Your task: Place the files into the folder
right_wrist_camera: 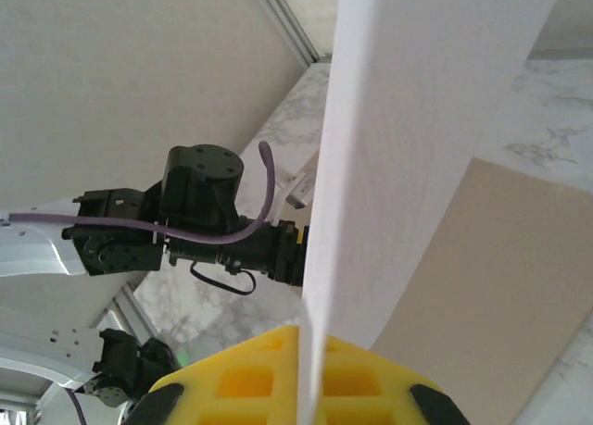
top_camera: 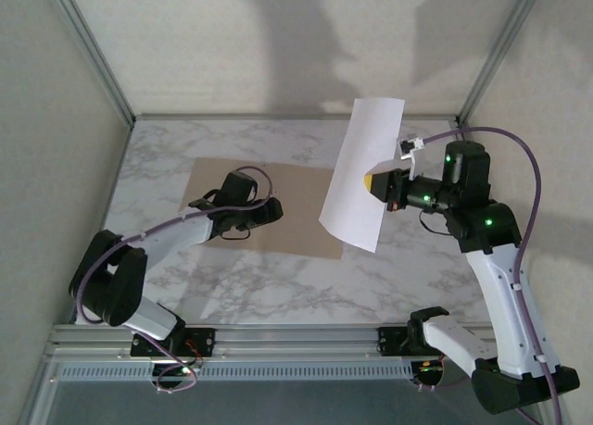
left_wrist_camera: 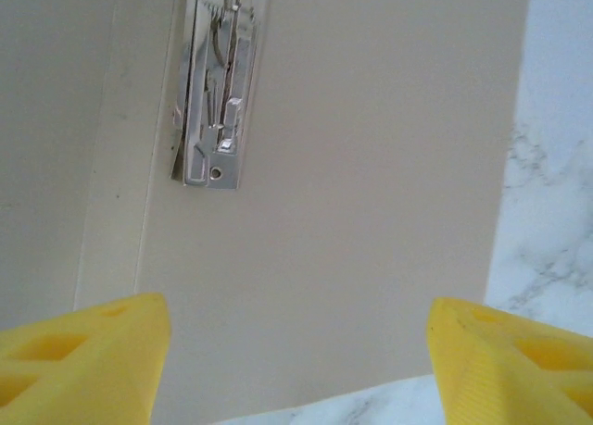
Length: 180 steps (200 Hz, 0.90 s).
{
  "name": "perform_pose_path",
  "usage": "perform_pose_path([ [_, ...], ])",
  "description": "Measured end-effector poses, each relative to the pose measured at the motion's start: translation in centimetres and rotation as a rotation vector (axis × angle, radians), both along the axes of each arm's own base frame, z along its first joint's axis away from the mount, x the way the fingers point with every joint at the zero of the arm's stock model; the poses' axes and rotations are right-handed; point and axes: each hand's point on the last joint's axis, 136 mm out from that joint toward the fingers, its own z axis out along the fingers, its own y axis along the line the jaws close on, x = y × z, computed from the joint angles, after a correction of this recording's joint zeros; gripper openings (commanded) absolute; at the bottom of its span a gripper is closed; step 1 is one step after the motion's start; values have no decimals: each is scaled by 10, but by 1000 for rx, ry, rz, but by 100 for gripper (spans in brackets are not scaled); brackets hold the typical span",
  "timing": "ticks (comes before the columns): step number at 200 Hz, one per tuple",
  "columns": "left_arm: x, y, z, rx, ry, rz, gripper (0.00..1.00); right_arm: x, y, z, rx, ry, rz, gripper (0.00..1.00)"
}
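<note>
Arm exterior
White link covers [top_camera: 505, 295], black joint housings [top_camera: 463, 170], lilac cables [right_wrist_camera: 270, 180], yellow fingers [left_wrist_camera: 83, 360] on left gripper [left_wrist_camera: 296, 360]; green lights [top_camera: 486, 223] on right arm [top_camera: 500, 258].

From above, the files [top_camera: 363, 170] cover the folder's [top_camera: 301, 184] edge nearest the tabletop's [top_camera: 278, 286] right side and part of the right gripper's fingers, leaving a yellow tip in sight, while the left gripper's [top_camera: 264, 210] fingertips sit hidden under its own body. In the left wrist view the metal clip [left_wrist_camera: 215, 101] runs off the top edge and both yellow fingers [left_wrist_camera: 83, 360] off the bottom. Seen from the right wrist, the files run past the top edge; one sheet or several cannot be told.
</note>
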Motion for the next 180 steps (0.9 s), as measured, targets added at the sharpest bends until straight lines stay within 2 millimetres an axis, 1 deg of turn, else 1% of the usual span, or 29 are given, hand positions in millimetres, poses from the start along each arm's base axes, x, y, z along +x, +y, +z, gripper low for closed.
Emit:
perform_pose_path([
  [12, 4, 11, 10, -3, -17, 32, 75, 3, 4, 1, 24, -11, 15, 0],
  [20, 10, 25, 17, 5, -34, 71, 79, 5, 8, 1, 37, -18, 28, 0],
  [33, 20, 57, 28, 21, -60, 165, 80, 9, 15, 2, 54, -26, 54, 0],
  [45, 30, 94, 38, 29, -89, 266, 81, 14, 24, 3, 64, -32, 77, 0],
  [51, 34, 115, 40, 35, -101, 322, 81, 17, 28, 3, 69, -36, 88, 0],
  [61, 36, 144, 39, 46, -105, 399, 83, 22, 34, 2, 73, -41, 104, 0],
  [69, 37, 168, 33, 62, -99, 460, 83, 26, 40, -1, 75, -39, 119, 0],
  [76, 36, 183, 25, 73, -84, 495, 83, 28, 45, -3, 75, -35, 133, 0],
  [85, 34, 196, 14, 85, -59, 524, 83, 32, 51, -7, 73, -29, 146, 0],
  [99, 34, 207, -4, 102, -14, 537, 82, 37, 60, -15, 67, -11, 165, 0],
  [116, 36, 209, -20, 106, 18, 529, 81, 42, 70, -23, 58, 7, 187, 0],
  [152, 38, 201, -38, 87, 39, 483, 79, 49, 99, -35, 38, -15, 251, 0],
  [180, 28, 195, -54, 69, 69, 455, 77, 57, 126, -46, 21, -39, 308, 0],
])
